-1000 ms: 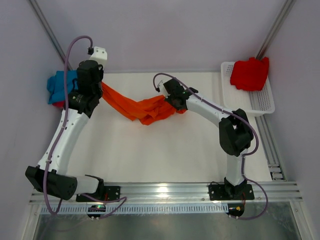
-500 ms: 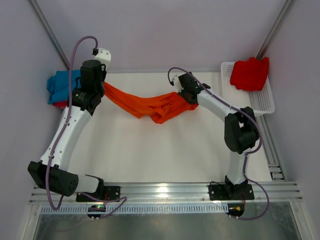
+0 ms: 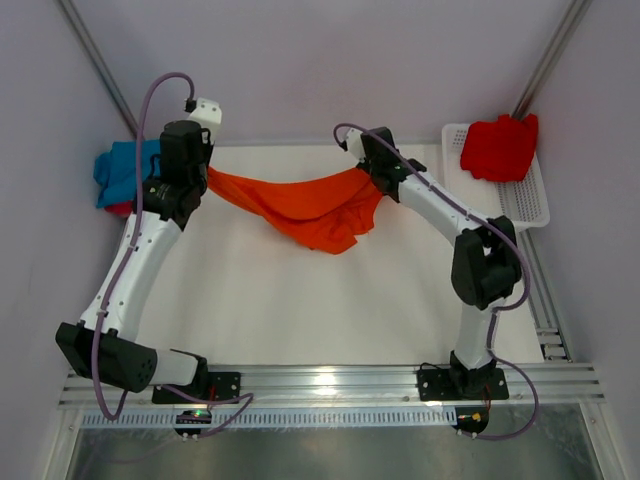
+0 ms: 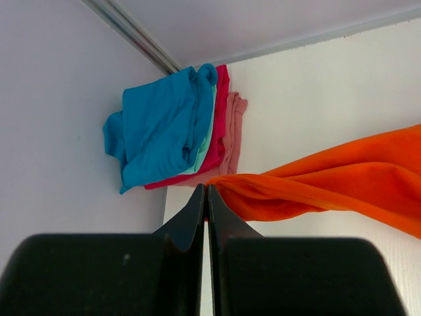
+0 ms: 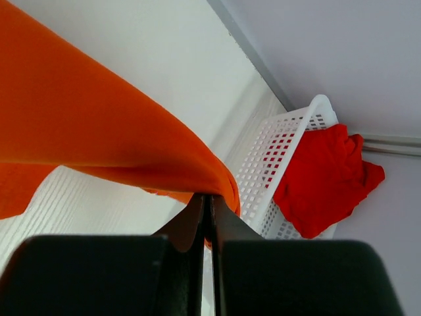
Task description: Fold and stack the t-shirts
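At ten o'clock lie folded t-shirts. The left gripper is clamped on the orange t-shirt, slung across twelve o'clock to the right gripper, likewise clamped on it. A red t-shirt fills the basket at two o'clock.

Right tool pinches orange t-shirt; red t-shirt in white basket.

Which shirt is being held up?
The orange shirt, stretched between the left pincer and the right pincer. The red shirt lies in the basket; the blue shirt lies apart.
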